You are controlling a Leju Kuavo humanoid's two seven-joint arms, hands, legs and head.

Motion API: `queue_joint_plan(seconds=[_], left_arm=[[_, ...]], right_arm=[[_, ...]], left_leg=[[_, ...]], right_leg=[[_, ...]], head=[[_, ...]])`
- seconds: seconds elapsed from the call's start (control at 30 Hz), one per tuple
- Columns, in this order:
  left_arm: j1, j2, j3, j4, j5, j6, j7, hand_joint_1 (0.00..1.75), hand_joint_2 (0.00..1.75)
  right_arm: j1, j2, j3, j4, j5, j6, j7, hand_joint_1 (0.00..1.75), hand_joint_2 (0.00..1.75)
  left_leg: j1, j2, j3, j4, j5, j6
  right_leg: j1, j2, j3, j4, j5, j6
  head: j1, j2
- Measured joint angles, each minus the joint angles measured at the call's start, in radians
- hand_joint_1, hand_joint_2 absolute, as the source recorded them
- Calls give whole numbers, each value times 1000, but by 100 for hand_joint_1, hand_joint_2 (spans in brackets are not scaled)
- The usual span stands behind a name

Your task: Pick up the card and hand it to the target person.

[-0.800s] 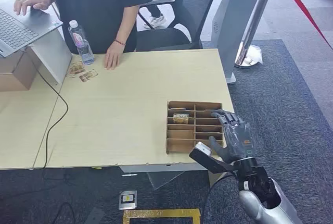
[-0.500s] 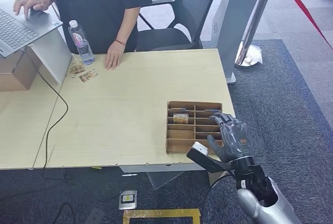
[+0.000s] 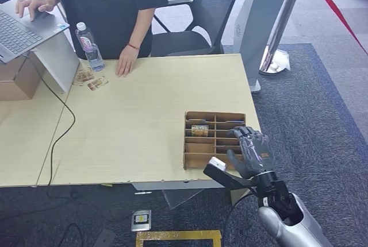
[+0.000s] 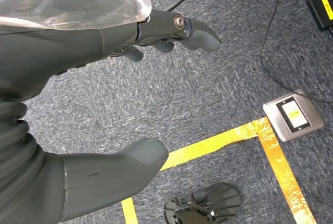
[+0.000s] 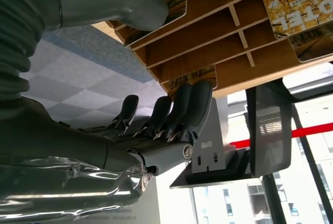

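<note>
Moved left over the right side of the cardboard tray point(image 3: 214, 116), the empty right hand point(image 3: 252, 152), fingers loosely apart, must next reach into a slot for the card point(image 3: 200, 130).

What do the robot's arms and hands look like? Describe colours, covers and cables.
The right arm is glossy silver with a black wrist joint; a black cable loops beside it. The right hand has dark grey fingers, with a small orange marking on its back. The left hand has a grey ribbed cover, thick grey thumb and darker fingers.
</note>
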Motion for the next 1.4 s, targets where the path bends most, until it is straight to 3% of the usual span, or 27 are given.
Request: queue_joint_plan(seconds=[0.37, 0.87, 1.4], left_arm=[[-1, 0, 0, 0, -2, -3, 2, 0, 175], [-3, 0, 0, 0, -4, -3, 2, 0, 175], [-4, 0, 0, 0, -7, -6, 9, 0, 175]], right_arm=[[-13, 0, 13, 37, 22, 10, 13, 85, 175], [-60, 3, 18, 96, 46, 4, 23, 83, 175], [-76, 4, 18, 142, 190, 43, 105, 89, 175]], left_leg=[[0, 0, 0, 0, 0, 0], [0, 0, 0, 0, 0, 0], [0, 0, 0, 0, 0, 0]], right_leg=[[0, 0, 0, 0, 0, 0], [0, 0, 0, 0, 0, 0], [0, 0, 0, 0, 0, 0]], head=[[0, 0], [0, 0], [0, 0]])
